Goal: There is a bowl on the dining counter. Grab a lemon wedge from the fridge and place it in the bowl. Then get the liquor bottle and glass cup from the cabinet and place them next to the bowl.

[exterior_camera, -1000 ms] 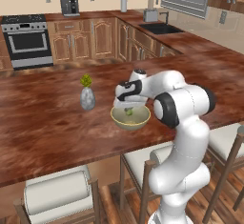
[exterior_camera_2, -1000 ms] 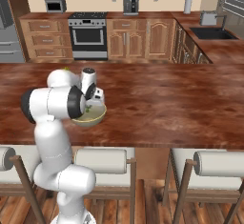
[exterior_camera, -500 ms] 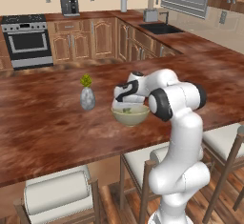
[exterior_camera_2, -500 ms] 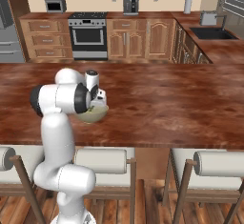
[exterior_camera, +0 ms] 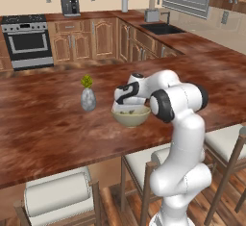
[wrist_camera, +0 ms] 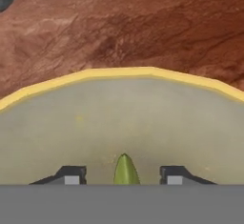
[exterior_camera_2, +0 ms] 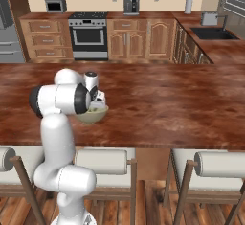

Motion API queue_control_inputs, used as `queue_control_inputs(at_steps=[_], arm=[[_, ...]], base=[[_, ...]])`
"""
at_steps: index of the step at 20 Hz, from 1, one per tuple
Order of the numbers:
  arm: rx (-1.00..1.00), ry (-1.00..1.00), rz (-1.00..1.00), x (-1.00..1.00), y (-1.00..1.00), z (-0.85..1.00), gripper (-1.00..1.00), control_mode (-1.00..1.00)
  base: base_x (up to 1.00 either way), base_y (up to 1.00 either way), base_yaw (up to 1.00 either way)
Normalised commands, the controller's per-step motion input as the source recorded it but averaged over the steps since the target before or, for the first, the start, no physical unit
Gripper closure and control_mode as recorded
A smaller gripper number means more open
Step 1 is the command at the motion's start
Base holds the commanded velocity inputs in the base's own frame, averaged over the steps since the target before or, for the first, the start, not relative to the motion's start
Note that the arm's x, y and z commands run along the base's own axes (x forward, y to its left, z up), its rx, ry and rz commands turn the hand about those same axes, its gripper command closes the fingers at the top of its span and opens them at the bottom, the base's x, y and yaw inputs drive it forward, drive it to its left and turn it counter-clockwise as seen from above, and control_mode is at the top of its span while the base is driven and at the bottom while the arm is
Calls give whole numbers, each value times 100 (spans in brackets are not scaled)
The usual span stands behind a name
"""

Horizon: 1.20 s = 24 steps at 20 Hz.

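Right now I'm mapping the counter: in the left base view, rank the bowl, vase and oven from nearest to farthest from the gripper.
1. Bowl, right under the gripper.
2. Vase, to the bowl's left on the dining counter.
3. Oven, far back left against the wall.

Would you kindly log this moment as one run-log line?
gripper: open, over bowl | lemon wedge: between fingertips, in bowl | bottle, cup: pending

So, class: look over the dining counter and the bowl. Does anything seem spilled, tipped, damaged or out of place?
Nothing stands out. The bowl sits upright on the dining counter, with the lemon wedge inside it between the tips of the open gripper. The small vase beside it stands upright, and no spill shows on the wood.
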Motion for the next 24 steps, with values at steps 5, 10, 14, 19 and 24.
queue_control_inputs(at_steps=[5,10,14,19,24], arm=[[0,-4,0,-31,0,4,-100,-100],[0,-6,0,-37,0,26,-100,-100],[0,-9,0,-49,0,55,-100,-100],[0,-14,0,-63,0,80,-100,-100],[0,-16,0,-78,0,97,-100,-100]], base=[[0,0,0],[0,0,0],[0,0,0],[0,0,0],[0,0,0]])
